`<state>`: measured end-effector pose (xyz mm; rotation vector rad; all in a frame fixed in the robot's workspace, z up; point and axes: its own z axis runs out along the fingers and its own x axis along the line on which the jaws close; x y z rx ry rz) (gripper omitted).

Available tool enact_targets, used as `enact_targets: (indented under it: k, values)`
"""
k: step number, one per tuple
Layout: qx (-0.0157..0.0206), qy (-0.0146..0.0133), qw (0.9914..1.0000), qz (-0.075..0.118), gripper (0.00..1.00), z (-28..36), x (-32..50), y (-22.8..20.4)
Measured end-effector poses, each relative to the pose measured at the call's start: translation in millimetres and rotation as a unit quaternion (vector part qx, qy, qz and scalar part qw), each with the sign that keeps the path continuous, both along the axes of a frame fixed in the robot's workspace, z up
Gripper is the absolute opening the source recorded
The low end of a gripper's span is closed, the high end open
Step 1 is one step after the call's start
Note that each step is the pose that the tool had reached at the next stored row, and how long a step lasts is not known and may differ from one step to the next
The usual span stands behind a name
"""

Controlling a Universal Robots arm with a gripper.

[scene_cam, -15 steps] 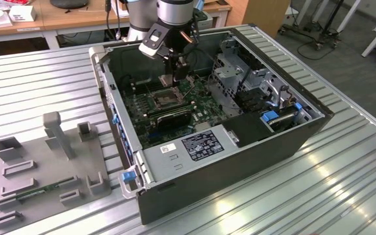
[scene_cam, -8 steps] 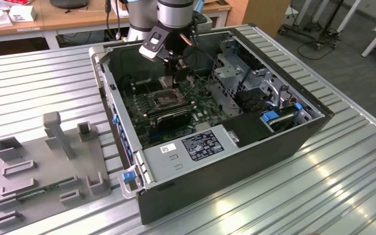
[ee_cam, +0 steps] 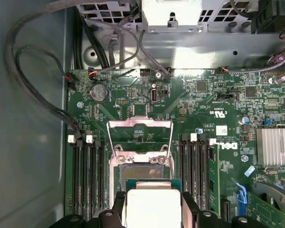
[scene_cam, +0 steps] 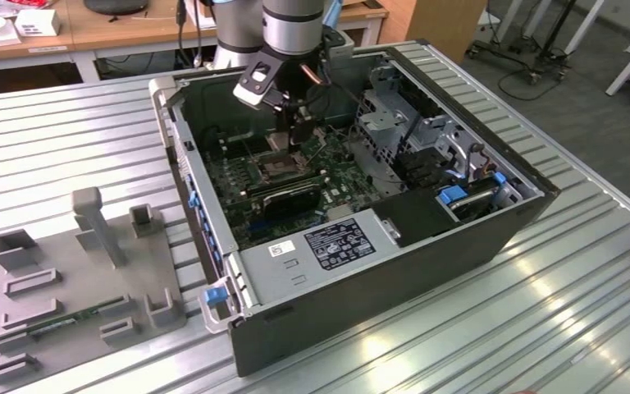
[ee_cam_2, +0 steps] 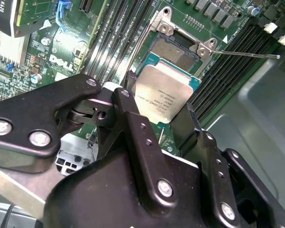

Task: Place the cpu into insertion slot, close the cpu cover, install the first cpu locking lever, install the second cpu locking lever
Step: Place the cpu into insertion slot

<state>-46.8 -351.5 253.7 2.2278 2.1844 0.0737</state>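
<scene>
While the arm reaches down into the open computer case (scene_cam: 403,238) on the slatted tabletop (scene_cam: 556,304), its pincer (ee_cam_2: 159,114) is pinching the chip (ee_cam_2: 162,92) by two opposite edges, with the fingers (ee_cam_2: 129,107) spread only chip-wide. The chip lies flat, metal top up, close over the socket (ee_cam_2: 175,51) but off to one side of it. Part of the dark socket bed is uncovered in the second wrist view. Cannot tell whether chip and socket touch. The cover (ee_cam: 140,124) is swung up and open, hinged at one socket edge. Memory slots (ee_cam: 88,175) flank the socket. A grey fixture tray (scene_cam: 75,304) sits at the exterior view's left, well apart from the case.
</scene>
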Motion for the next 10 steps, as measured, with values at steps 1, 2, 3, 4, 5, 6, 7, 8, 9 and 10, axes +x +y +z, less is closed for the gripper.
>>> enact_targets:
  k: [1,2,3,4,5,6,7,8,9,10]
  values:
    - [0.0,0.0,1.0,0.0,0.54,-0.9,0.0,0.2]
    - [0.0,0.0,1.0,0.0,0.54,-1.8,0.0,0.5]
    - [0.0,0.0,1.0,0.0,0.54,-2.7,0.0,0.8]
    - [-0.0001,0.0,1.0,0.0,0.54,-3.4,0.0,1.1]
    - [-0.0001,0.0,1.0,0.0,0.54,-3.9,0.0,1.3]
    - [-0.0001,0.0,1.0,0.0,0.54,-4.1,0.0,1.4]
    - [-0.0001,0.0,1.0,0.0,0.54,-4.1,0.0,1.4]
    - [0.0,0.0,1.0,0.0,0.54,-4.5,0.0,1.4]
    - [0.0,0.0,1.0,0.0,0.54,-4.8,0.0,1.4]
    - [0.0,0.0,1.0,0.0,0.54,-4.8,0.0,1.4]
